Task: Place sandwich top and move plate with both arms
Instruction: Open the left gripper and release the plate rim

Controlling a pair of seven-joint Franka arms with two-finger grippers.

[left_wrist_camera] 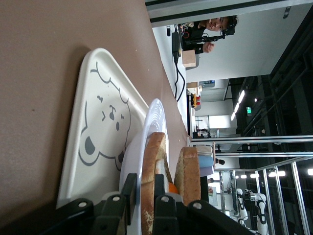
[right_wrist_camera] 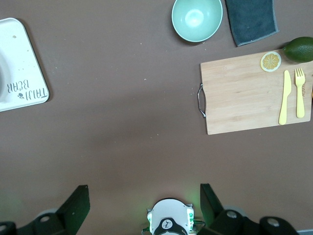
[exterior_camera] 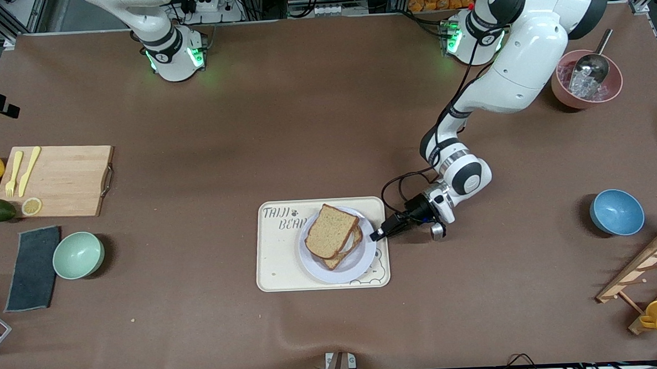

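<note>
Brown matting covers the table. At the right arm's end lie one cutting board point(exterior_camera: 62, 179) and one green bowl point(exterior_camera: 78, 255). The right gripper point(right_wrist_camera: 143, 187) waits high over the table by its own base, fingers spread wide and empty.

In the middle sits one tray point(exterior_camera: 279, 264) carrying one plate point(exterior_camera: 360, 266). On the plate are two bread slices, the sandwich top point(exterior_camera: 330, 230) resting slightly askew on the lower slice point(exterior_camera: 347, 253).

The left gripper point(exterior_camera: 376, 235) sits low at the plate's rim, jaws narrow and not yet pinching it. To move the plate well, I'd bring the right gripper to the facing rim, then grip with both and lift level and slowly so the stack doesn't slide.

One blue bowl point(exterior_camera: 616, 212) and one pink bowl point(exterior_camera: 563, 91) stand toward the left arm's end.
</note>
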